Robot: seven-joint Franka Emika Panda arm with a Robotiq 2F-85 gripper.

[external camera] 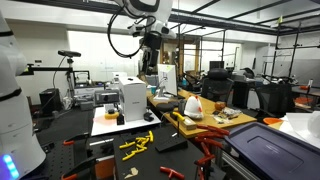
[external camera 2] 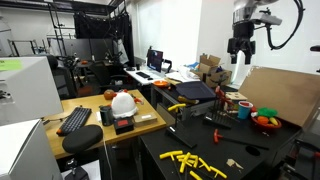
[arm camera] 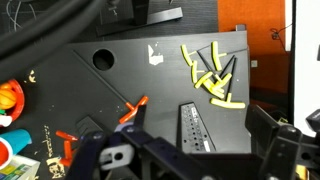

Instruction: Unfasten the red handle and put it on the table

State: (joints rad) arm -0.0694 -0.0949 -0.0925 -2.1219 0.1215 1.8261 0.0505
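My gripper [arm camera: 195, 162] hangs high above the black table [arm camera: 80, 95], open, with nothing between its fingers [arm camera: 282, 150]. In both exterior views it is up near the ceiling frame [external camera: 151, 47] [external camera 2: 240, 47], well clear of everything. A red handle [arm camera: 133, 110] lies on the table's top, down and left of centre in the wrist view, with a second red piece [arm camera: 68, 135] further left. Red handles also show near the table's edge in an exterior view [external camera 2: 214, 135]. I cannot tell what the handle is fastened to.
Several yellow pieces [arm camera: 214, 76] [external camera: 135, 144] [external camera 2: 190, 160] lie scattered on the table. A black hex-key holder [arm camera: 195, 128] sits below me, and a round hole [arm camera: 103, 58] is cut in the top. A white helmet [external camera 2: 122, 102] and keyboard [external camera 2: 75, 120] rest on the wooden board.
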